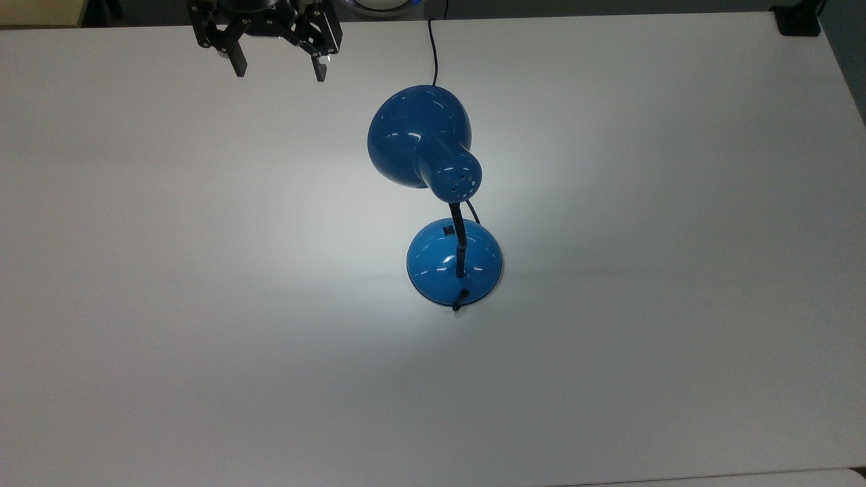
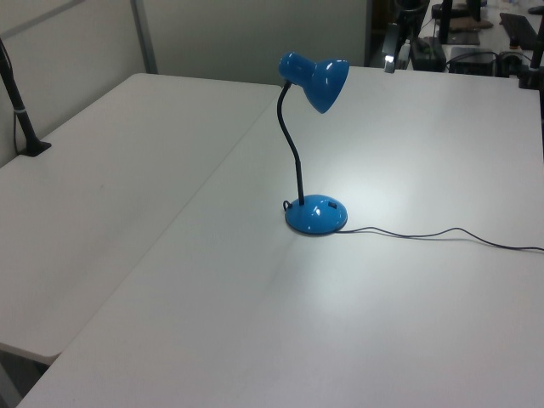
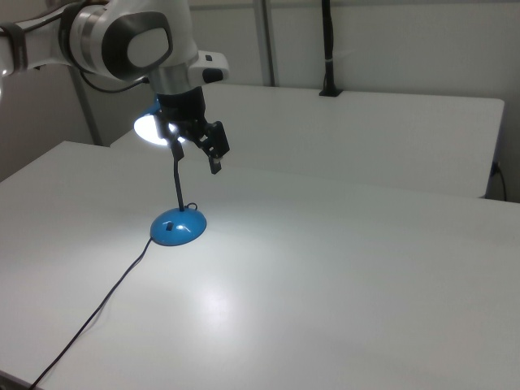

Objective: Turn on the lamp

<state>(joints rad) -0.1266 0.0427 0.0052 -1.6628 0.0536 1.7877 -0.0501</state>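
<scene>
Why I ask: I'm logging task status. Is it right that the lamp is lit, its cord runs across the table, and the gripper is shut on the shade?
Not quite. The gripper holds nothing: in the top view its fingers are spread open, away from the shade. The lamp is lit and its cord does run across the table.

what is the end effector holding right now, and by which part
Nothing. The end effector is open and empty, up near the table's far edge in the top view, apart from the lit lamp.
</scene>
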